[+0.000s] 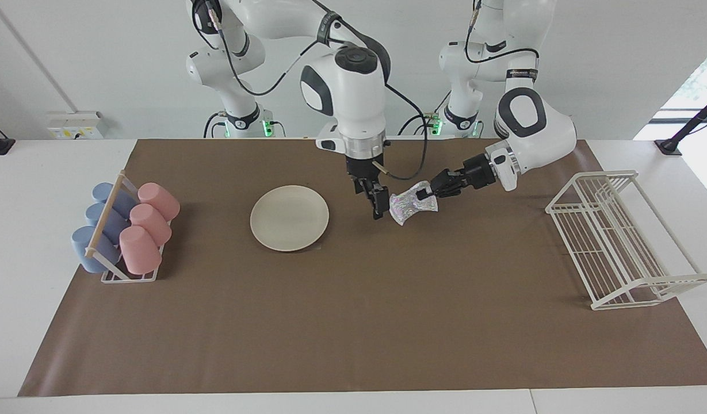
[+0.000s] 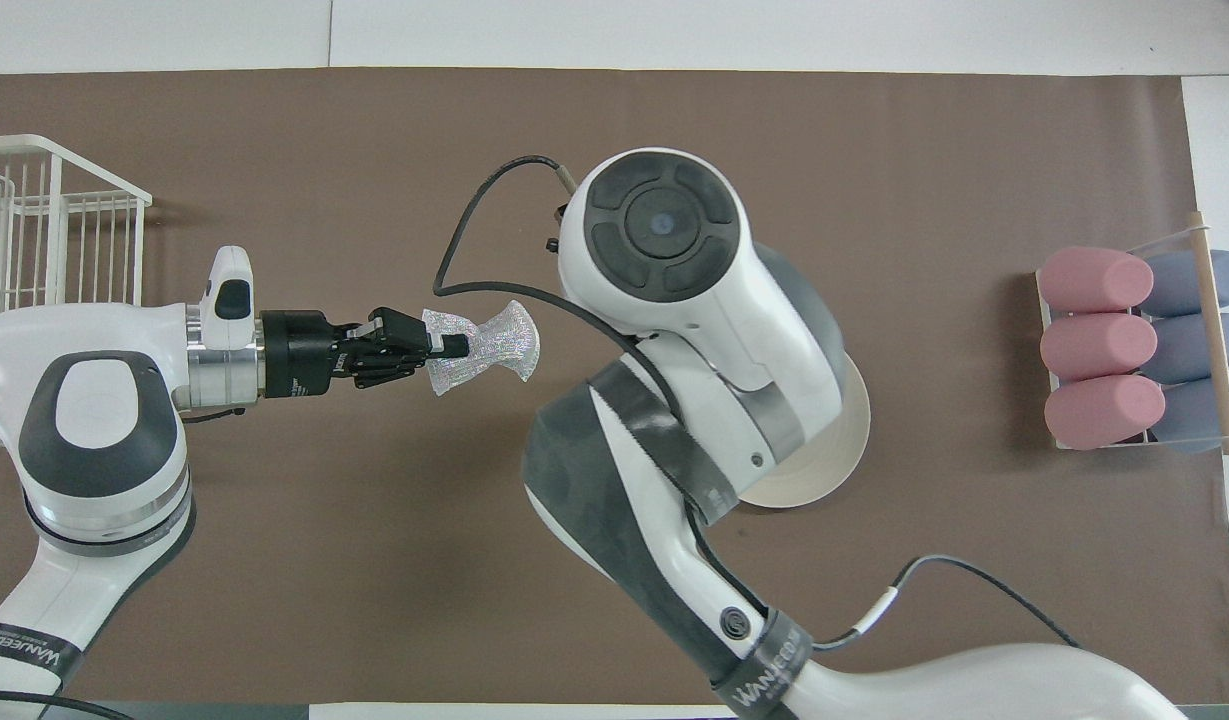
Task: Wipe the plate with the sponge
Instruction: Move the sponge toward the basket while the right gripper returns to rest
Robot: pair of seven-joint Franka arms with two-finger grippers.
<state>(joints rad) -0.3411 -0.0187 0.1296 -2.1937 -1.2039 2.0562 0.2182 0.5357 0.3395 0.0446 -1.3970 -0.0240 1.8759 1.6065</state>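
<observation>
My left gripper (image 1: 427, 194) is shut on one end of the sponge (image 1: 406, 204), a shiny, wrinkly silver wad held above the brown mat. From overhead the sponge (image 2: 489, 345) fans out from the left gripper (image 2: 446, 347). My right gripper (image 1: 375, 201) hangs open over the mat between sponge and plate, just clear of the sponge and holding nothing. The cream plate (image 1: 289, 217) lies flat on the mat toward the right arm's end. In the overhead view the right arm covers most of the plate (image 2: 846, 440) and hides its own gripper.
A rack of pink cups (image 1: 149, 221) and blue cups (image 1: 94, 233) lies at the right arm's end of the mat. A white wire rack (image 1: 618, 238) stands at the left arm's end. The brown mat (image 1: 353, 322) covers the table.
</observation>
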